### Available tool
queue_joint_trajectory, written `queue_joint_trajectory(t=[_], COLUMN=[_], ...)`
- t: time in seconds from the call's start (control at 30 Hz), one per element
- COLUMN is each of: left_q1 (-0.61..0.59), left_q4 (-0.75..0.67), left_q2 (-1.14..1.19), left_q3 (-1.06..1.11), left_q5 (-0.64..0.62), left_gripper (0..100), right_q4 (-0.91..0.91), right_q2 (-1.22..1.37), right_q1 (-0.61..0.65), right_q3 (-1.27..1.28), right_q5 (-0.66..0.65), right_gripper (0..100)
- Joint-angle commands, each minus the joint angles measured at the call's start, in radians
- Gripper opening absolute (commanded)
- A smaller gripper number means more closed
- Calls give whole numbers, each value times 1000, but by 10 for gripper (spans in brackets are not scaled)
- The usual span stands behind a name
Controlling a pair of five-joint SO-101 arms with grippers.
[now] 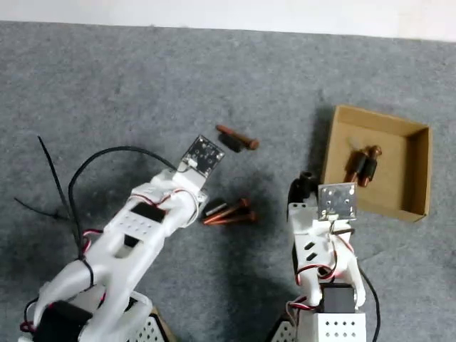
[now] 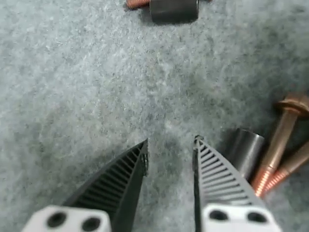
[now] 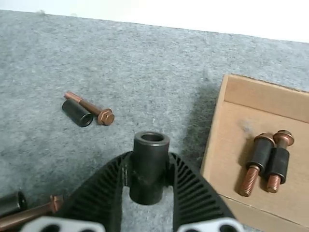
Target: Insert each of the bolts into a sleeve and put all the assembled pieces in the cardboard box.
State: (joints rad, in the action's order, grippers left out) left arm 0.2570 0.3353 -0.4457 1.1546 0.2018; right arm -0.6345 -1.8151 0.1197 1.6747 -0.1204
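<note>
My right gripper (image 3: 149, 164) is shut on an upright black sleeve (image 3: 152, 145), held left of the cardboard box (image 1: 417, 171). Two assembled pieces (image 3: 268, 162) lie side by side in the box. My left gripper (image 2: 170, 145) is open just above the carpet. A loose black sleeve (image 2: 246, 152) lies right beside one fingertip, with two copper bolts (image 2: 282, 135) just past it. Farther off lie another bolt (image 1: 239, 137) and another sleeve (image 1: 229, 144) side by side. In the high view the right gripper (image 1: 303, 196) stands between the two bolts (image 1: 229, 212) and the box.
Grey carpet (image 1: 107, 92) covers the whole table. Black cables (image 1: 71, 192) trail at the left by the left arm's base. The box wall (image 3: 217, 130) rises close beside the held sleeve.
</note>
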Motion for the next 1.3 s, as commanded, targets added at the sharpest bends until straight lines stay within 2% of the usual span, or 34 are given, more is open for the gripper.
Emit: queue_joint_trajectory(t=[0.0,1.27], left_q1=[2,8], left_q4=[-18,2], left_q2=[2,1], left_q3=[-51,-54], left_q5=[-9,-9], left_gripper=[148,148], right_q4=[28,28], right_q2=[-21,-21], right_q1=[-8,-10], right_q3=[113,113], right_q5=[-6,-6], right_gripper=[5,5])
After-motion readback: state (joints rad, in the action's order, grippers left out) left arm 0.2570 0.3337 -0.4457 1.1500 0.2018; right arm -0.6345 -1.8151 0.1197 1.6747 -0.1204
